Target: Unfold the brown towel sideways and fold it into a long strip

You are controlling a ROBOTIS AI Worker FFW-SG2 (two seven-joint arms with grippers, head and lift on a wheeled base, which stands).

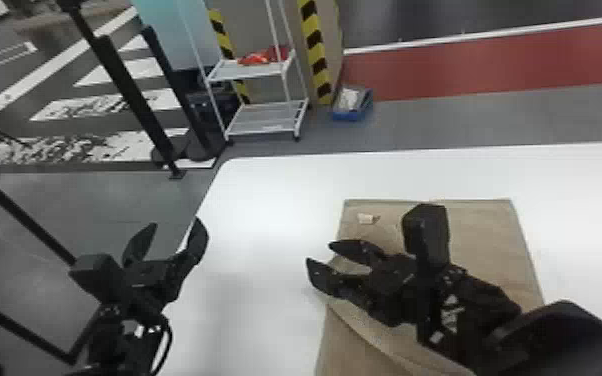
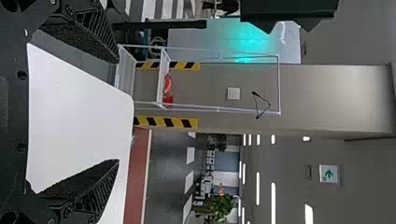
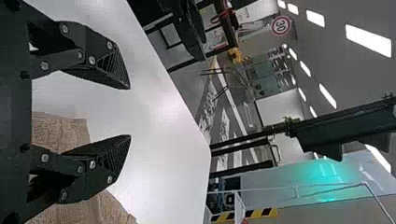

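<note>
The brown towel (image 1: 485, 235) lies on the middle part of the white table, a small white tag near its far left corner and a folded layer along its near left side. My right gripper (image 1: 319, 251) is above the towel's left edge, its fingers apart and holding nothing. In the right wrist view the same gripper (image 3: 130, 112) is open, with the towel (image 3: 60, 133) below and behind its fingers. My left gripper (image 1: 177, 227) stands open at the table's left edge, away from the towel; in the left wrist view the gripper (image 2: 117, 111) has nothing between its fingers.
The white table (image 1: 275, 185) extends left of and beyond the towel. On the floor behind it stand a white wheeled shelf (image 1: 265, 120), a blue bin (image 1: 352, 115) and a pillar with yellow-black stripes (image 1: 315, 50). Black posts (image 1: 130, 95) rise at the left.
</note>
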